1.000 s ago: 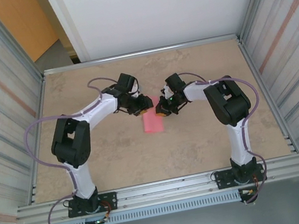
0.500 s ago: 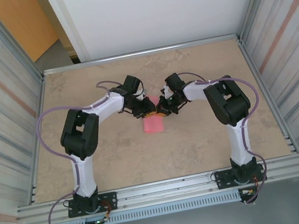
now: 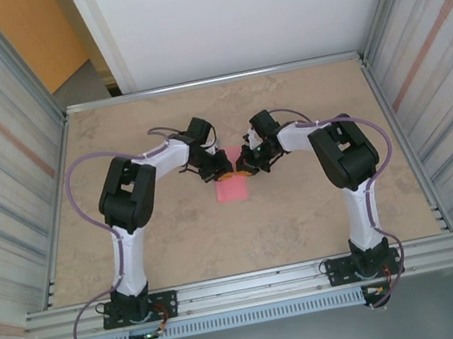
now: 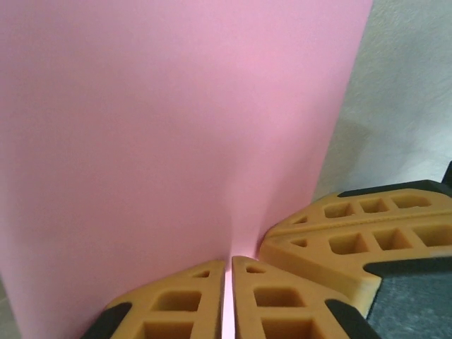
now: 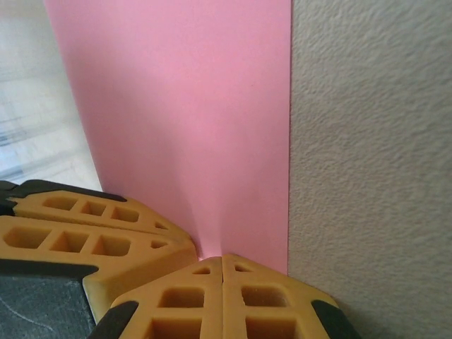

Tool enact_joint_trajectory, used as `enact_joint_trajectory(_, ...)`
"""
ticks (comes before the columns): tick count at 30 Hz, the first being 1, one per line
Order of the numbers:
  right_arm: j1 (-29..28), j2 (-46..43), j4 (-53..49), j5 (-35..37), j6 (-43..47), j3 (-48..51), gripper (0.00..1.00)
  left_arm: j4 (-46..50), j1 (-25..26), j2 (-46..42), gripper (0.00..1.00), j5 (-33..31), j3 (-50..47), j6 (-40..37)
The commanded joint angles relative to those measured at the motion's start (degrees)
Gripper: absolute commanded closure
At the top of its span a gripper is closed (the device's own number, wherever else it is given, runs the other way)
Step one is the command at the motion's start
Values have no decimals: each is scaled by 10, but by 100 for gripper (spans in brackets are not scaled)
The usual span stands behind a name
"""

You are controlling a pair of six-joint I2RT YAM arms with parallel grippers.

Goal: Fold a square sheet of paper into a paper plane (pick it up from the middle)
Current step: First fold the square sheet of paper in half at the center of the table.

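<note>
"Where was the paper [image 3: 232,188]?"

"Mid-worktop [image 3: 331,212]. The left pincer [image 4: 228,265] and right pincer [image 5: 222,260] were each clamped on its middle, side by side."

"Awkward stuff?"

"Light, limp and easily creased, I'd judge. Best held gently."

Bright, even, diffuse light; faint soft shadows; slightly soft focus in close wrist views.

Your square sheet of paper [image 3: 232,189] is plain pink; the fingers [image 4: 282,304] are orange with black backs; the desk [image 3: 305,217] is mottled beige.
</note>
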State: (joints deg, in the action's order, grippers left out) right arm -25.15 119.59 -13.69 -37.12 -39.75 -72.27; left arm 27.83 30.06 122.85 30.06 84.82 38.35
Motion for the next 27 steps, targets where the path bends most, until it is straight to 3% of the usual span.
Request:
enact_joint_trajectory(1,1,56,-113,97,18,31,94,6,0,13,89,-10,-1,-17)
enact_joint_trajectory(18,26,87,-150,142,54,43,95,-15,-60,-24,88,31,-102,-40)
enact_joint_trajectory(27,27,86,-150,136,56,38,95,-32,-97,-120,88,29,-142,-53)
